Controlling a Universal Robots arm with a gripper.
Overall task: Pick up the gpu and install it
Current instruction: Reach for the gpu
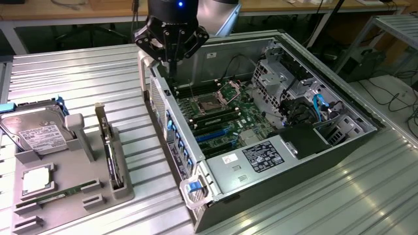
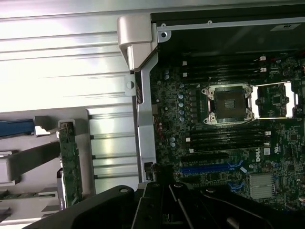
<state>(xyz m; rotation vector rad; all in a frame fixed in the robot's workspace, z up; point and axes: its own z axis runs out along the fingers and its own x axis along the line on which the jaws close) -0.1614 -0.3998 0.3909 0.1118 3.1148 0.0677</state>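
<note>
The gpu (image 1: 108, 147) stands on edge in a slot of the grey holder (image 1: 121, 188) on the exterior view's left, its silver bracket end uppermost. In the wrist view its green board edge (image 2: 70, 164) shows beside the case wall. My gripper (image 1: 171, 59) hangs above the back corner of the open computer case (image 1: 216, 176), well away from the gpu. Its fingers look shut with nothing between them. The gripper (image 2: 177, 206) also shows in the wrist view. The motherboard (image 1: 222, 115) lies bare in the case, with a blue slot (image 2: 209, 168) near the CPU socket (image 2: 228, 102).
The grey holder also carries a silver hard drive (image 1: 38, 131), a CPU chip (image 1: 37, 178) and a narrow green memory stick (image 1: 60, 192). Drive cages and cables (image 1: 307, 105) crowd the case's far side. Ribbed metal table (image 1: 72, 78) runs around everything.
</note>
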